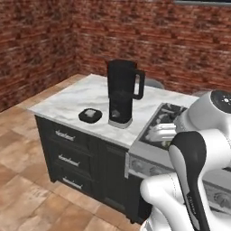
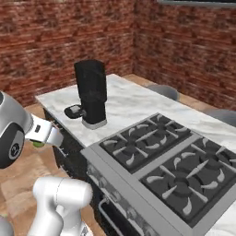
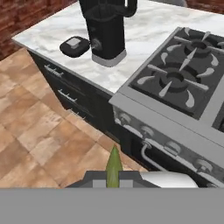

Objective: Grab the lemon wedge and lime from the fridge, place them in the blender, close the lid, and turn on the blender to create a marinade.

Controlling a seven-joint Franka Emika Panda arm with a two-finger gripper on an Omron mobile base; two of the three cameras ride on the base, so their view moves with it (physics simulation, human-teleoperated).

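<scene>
We have the lemon wedge (image 3: pixel 113 166) pinched in our claw (image 3: pixel 113 180); blender (image 1: pixel 122 92) unfilled, lid (image 1: pixel 90 115) on the counter (image 1: pixel 72 101), lime unfetched

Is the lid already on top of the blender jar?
No: the lid lies flat on the marble counter beside the blender, left of its base in the left base view.

arm (image 1: pixel 198 149): glossy white rounded links | joints: dark, nearly black curved bands between the white shells | top cap: round, grey-black, small pale marks on its face | base (image 2: pixel 60 200): smooth white rounded housing | wrist link: short white-grey block
</scene>
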